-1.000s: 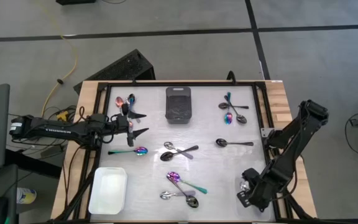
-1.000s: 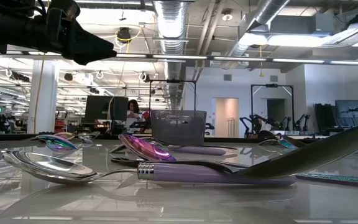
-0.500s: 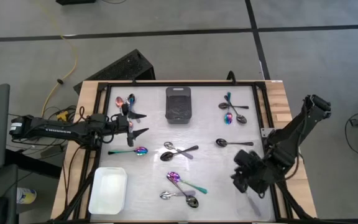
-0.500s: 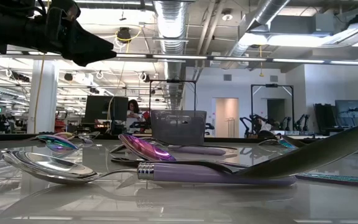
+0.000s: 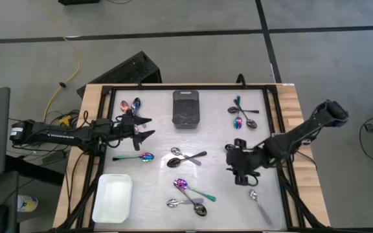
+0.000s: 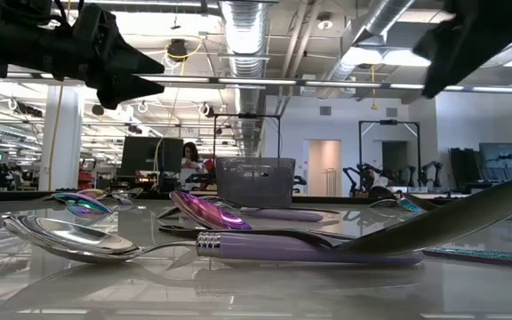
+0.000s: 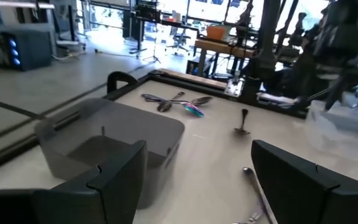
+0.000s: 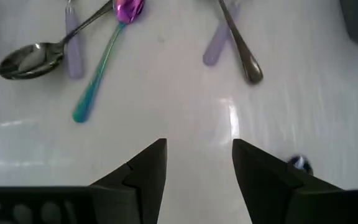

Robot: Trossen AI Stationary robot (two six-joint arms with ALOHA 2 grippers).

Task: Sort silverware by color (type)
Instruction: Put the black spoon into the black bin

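Slim spoons lie in groups on the white table top: two at the far left (image 5: 129, 105), a rainbow one (image 5: 135, 156), a group in the middle (image 5: 186, 157), a group near the front (image 5: 192, 194), a group at the far right (image 5: 243, 116), and one silver spoon (image 5: 259, 203) alone at the near right. My right gripper (image 5: 236, 169) is open and empty above the table, right of the middle; its wrist view shows a silver spoon (image 8: 30, 59), a rainbow spoon (image 8: 104, 62) and a dark spoon (image 8: 238, 43) beyond its fingers. My left gripper (image 5: 146, 127) is open and empty above the far left.
A small black bin (image 5: 186, 108) stands at the far middle; it also shows in the left wrist view (image 7: 104, 149). A white tray (image 5: 113, 198) sits at the near left corner. A black frame (image 5: 173, 87) rims the table top.
My right gripper has gone from the table's near right corner toward the left and far edges, to a place right of the middle. A silver spoon now lies alone on the table near where the gripper was.
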